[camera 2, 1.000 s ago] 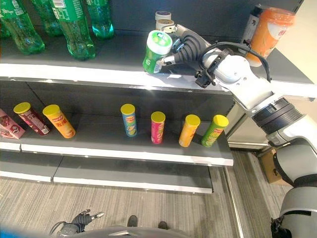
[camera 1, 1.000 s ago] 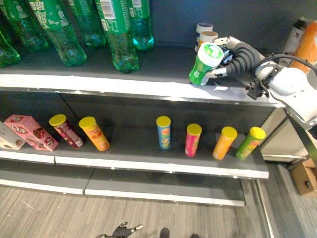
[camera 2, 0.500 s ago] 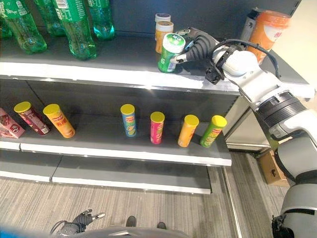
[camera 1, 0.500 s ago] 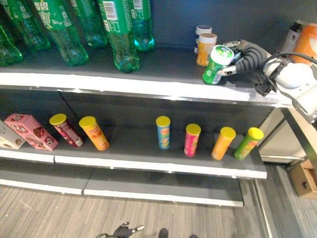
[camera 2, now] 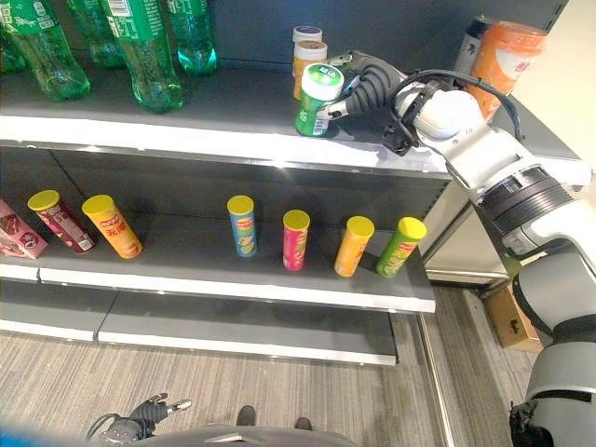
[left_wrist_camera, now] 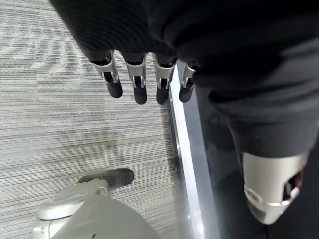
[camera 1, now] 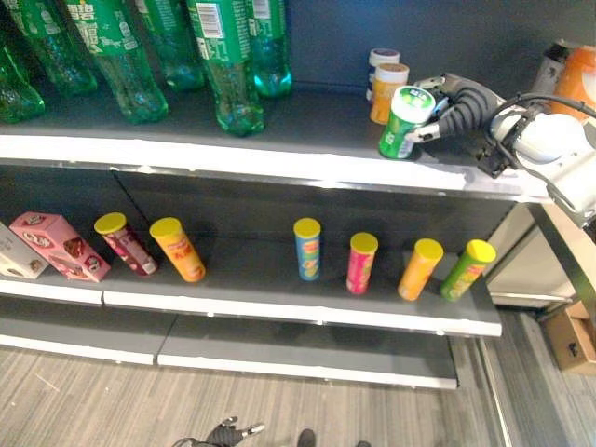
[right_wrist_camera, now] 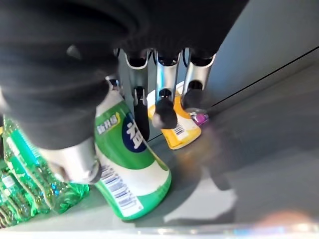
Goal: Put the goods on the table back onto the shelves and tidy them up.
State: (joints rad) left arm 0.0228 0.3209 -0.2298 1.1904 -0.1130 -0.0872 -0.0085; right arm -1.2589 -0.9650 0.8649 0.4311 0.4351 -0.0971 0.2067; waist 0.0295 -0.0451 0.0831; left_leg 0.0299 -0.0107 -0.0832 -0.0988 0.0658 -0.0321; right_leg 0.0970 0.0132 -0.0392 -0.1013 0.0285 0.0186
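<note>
The right robot hand (camera 2: 368, 88) grips the green can (camera 2: 318, 100), fingers and thumb curled round it. The can stands tilted on the top shelf (camera 2: 233, 140), just in front of the orange can (camera 2: 306, 63); its base appears to touch the shelf. The left robot hand (left_wrist_camera: 144, 79) hangs with fingers relaxed.

The right hand (camera 2: 365, 88) now has the green can (camera 2: 318, 100) further in on the top shelf (camera 2: 233, 140), nearly upright, just at five o'clock of the orange can (camera 2: 307, 63).
</note>
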